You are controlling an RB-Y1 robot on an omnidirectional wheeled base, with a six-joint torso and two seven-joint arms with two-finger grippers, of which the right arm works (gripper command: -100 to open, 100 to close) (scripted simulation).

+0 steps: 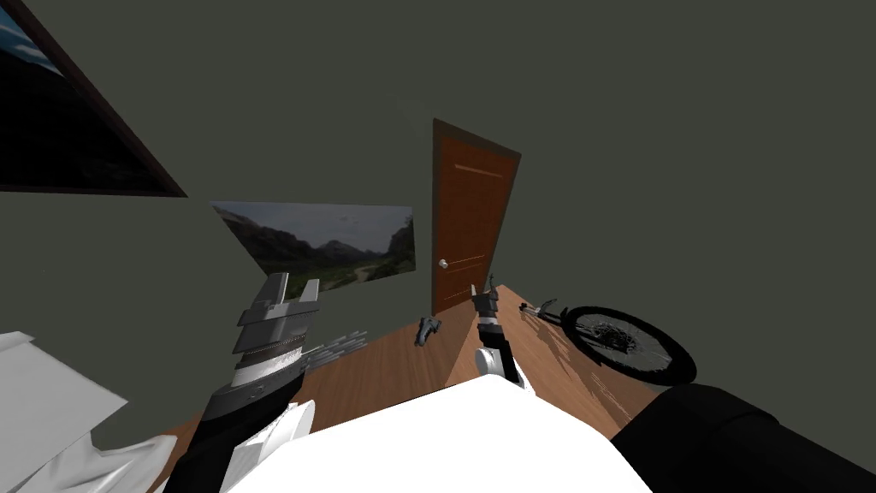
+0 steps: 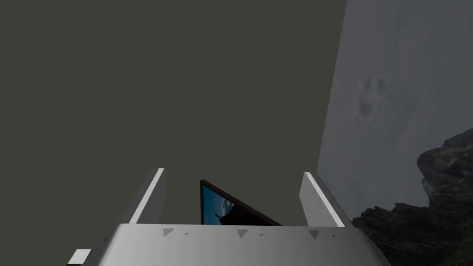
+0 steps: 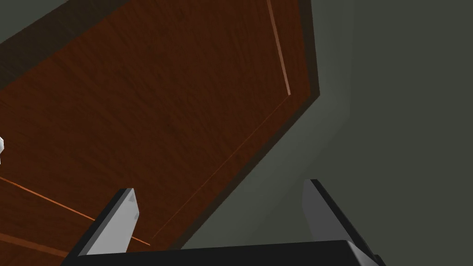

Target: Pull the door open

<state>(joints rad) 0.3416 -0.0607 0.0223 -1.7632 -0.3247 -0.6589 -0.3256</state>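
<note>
A reddish-brown wooden door (image 1: 466,222) stands shut in the dark grey-green wall across the room, with a small pale knob (image 1: 443,264) on its left side. My right gripper (image 1: 485,291) is held out low in front of the door, some way short of it and to the right of the knob. In the right wrist view the door panel (image 3: 138,115) lies beyond the open fingers (image 3: 122,217), and the knob (image 3: 1,148) peeks in at the picture's edge. My left gripper (image 1: 291,291) is raised at the left, open and empty.
A bicycle (image 1: 620,338) lies on the wooden floor right of the door. A small dark object (image 1: 427,329) sits on the floor left of it. A landscape picture (image 1: 329,244) hangs on the left wall. A black rounded shape (image 1: 744,441) fills the lower right.
</note>
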